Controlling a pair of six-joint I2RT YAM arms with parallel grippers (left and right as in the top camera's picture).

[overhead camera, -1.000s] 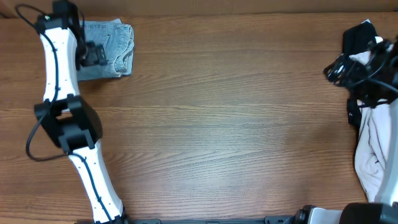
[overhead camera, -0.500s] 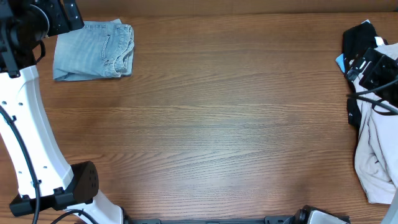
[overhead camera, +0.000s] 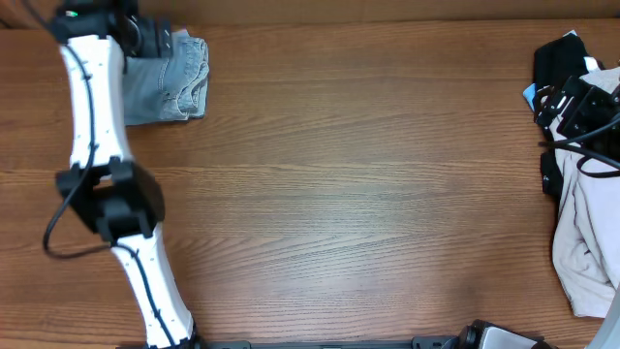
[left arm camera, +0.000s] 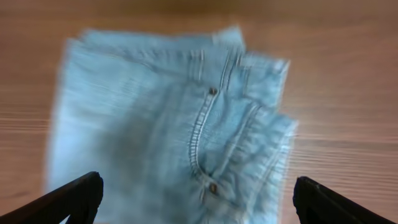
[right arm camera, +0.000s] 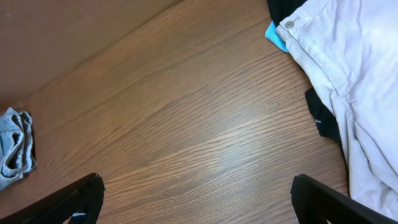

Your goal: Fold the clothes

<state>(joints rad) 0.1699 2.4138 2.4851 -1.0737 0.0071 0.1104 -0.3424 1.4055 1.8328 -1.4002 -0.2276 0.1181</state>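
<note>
The folded light-blue denim jeans (overhead camera: 174, 82) lie at the far left corner of the table. In the left wrist view the jeans (left arm camera: 180, 124) fill much of the frame's middle and left, blurred, pocket stitching and rivets facing up. My left gripper (left arm camera: 199, 205) hovers above the jeans, open and empty. In the overhead view the left gripper (overhead camera: 145, 34) is over the jeans' far left part. My right gripper (right arm camera: 199, 202) is open and empty above bare wood near the right edge; in the overhead view it (overhead camera: 572, 102) sits by the pile. The jeans also show small in the right wrist view (right arm camera: 15, 149).
Beige trousers (overhead camera: 581, 233) and a black garment (overhead camera: 560, 58) lie piled at the right edge. The right wrist view shows the beige trousers (right arm camera: 348, 74), a black garment (right arm camera: 323, 115) and a bit of blue cloth (right arm camera: 275, 34).
The left arm has swung back over the folded jeans after moving off to the left. The right gripper has risen. The jeans lie as before.
</note>
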